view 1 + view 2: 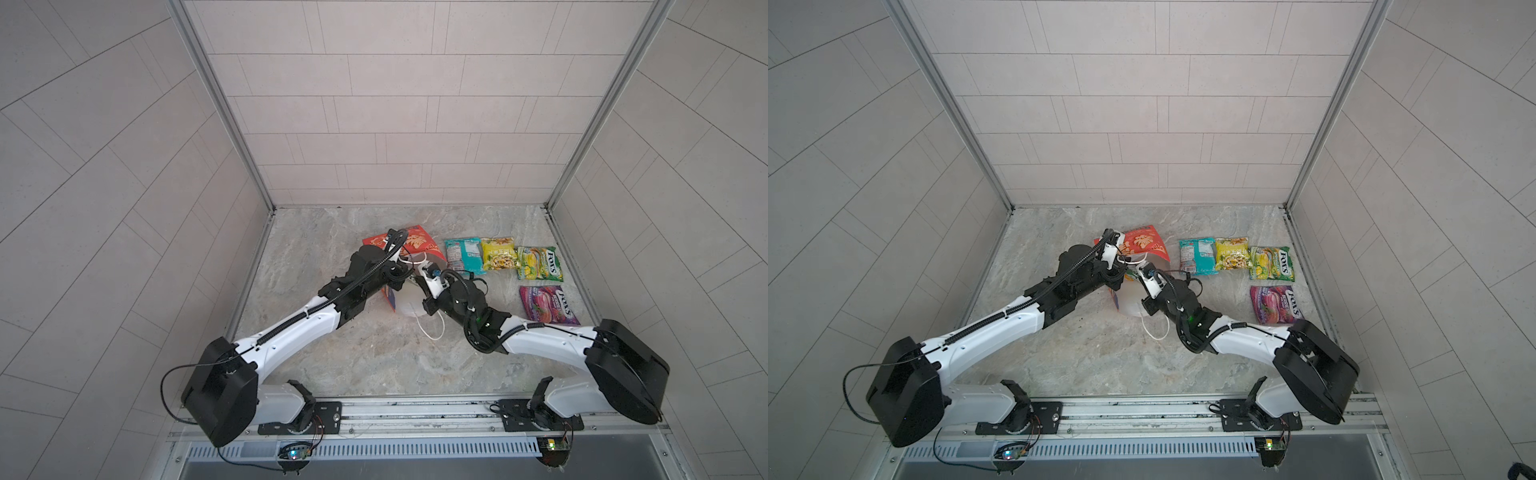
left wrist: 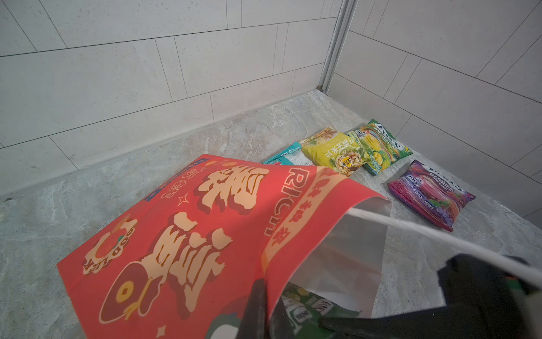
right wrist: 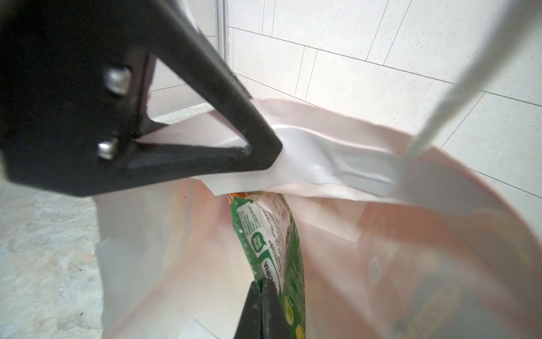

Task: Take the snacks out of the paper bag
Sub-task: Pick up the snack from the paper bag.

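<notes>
My right gripper (image 3: 261, 296) is sitting inside the paper bag (image 1: 415, 246), jaws pressed together on one end of a green packet (image 3: 265, 234). The rest of the packet is running on from my fingertips deeper into the bag. My left gripper (image 2: 264, 296) is pinching the bag's rim. The bag is sitting mid-frame in both top views, red face up. Teal packet (image 1: 463, 257), yellow packet (image 1: 498, 252), green-yellow packet (image 1: 539, 262) and purple packet (image 1: 547, 304) are lying on the table (image 1: 353, 357), right of the bag.
</notes>
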You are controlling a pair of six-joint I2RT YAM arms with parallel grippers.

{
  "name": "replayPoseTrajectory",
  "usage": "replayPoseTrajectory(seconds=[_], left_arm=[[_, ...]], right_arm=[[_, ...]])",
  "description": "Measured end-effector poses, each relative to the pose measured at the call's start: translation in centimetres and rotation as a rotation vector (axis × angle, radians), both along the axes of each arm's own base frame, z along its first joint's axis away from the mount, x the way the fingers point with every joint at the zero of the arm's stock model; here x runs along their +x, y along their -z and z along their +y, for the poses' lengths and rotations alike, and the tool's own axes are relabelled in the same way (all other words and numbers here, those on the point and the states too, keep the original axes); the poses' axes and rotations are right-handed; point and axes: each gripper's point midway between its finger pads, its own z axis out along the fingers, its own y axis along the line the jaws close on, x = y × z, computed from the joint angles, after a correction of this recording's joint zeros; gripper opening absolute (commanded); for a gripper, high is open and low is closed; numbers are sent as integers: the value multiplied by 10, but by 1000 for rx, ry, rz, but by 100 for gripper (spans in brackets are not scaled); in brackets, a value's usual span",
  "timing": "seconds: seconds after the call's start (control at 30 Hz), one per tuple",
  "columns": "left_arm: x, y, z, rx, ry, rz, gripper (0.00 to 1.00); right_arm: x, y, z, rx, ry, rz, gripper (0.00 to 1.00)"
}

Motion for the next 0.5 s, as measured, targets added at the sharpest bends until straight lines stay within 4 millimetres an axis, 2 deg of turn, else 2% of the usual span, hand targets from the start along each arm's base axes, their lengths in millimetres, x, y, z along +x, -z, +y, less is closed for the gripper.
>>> replayPoseTrajectory(seconds=[0.3, 0.5], left_arm=[[1, 0, 2, 6, -10, -4, 0], [2, 0, 2, 7, -16, -6, 0]], right_arm=[[-38, -28, -36, 15, -6, 45, 0], [-51, -48, -53, 9, 8, 82, 0]])
